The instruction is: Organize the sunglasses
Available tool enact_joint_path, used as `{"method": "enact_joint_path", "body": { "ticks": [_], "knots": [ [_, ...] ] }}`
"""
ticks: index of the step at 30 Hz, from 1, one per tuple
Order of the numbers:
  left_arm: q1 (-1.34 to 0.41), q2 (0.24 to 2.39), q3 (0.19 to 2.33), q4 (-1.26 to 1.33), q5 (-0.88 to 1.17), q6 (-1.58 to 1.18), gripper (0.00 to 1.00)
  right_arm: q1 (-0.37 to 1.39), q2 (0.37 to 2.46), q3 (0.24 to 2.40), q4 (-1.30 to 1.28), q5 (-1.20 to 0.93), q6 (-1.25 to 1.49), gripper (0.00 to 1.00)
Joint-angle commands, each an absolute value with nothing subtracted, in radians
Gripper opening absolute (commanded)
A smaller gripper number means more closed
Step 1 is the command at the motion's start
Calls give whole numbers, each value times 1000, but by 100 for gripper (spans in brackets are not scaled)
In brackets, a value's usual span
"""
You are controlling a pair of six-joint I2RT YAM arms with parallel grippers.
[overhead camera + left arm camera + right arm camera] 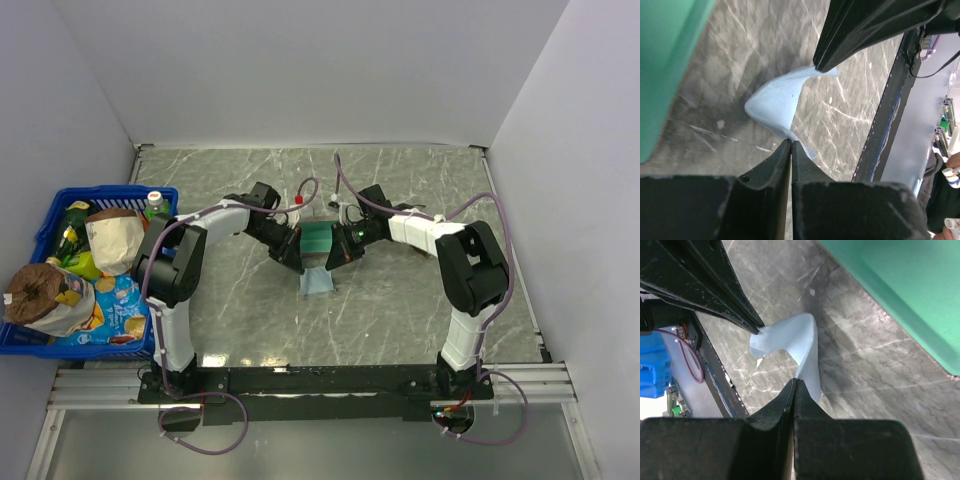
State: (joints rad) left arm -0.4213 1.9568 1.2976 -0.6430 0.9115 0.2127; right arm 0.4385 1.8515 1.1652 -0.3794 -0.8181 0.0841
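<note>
A light blue cloth hangs between my two grippers just in front of the open case with teal lining. My left gripper is shut on one corner of the cloth, its tips pinched together. My right gripper is shut on the opposite corner, its tips closed. Each wrist view shows the other gripper's fingers pinching the cloth. The cloth sags in the middle above the marble table. The teal lining shows at the edge of both wrist views. I cannot make out the sunglasses.
A blue basket full of snack bags and bottles stands at the table's left edge. White walls enclose the table at the back and sides. Black rails run along the near edge.
</note>
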Motion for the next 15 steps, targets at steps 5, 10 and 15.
{"method": "enact_joint_path", "body": {
  "ticks": [5, 10, 15],
  "knots": [
    [-407, 1951, 1376, -597, 917, 187, 8, 420, 1887, 1236, -380, -805, 84, 0],
    [-397, 1956, 1387, -583, 914, 181, 8, 414, 1894, 1256, -382, -802, 81, 0],
    [-393, 1960, 1397, -578, 910, 181, 8, 407, 1902, 1281, -385, -799, 80, 0]
  ]
}}
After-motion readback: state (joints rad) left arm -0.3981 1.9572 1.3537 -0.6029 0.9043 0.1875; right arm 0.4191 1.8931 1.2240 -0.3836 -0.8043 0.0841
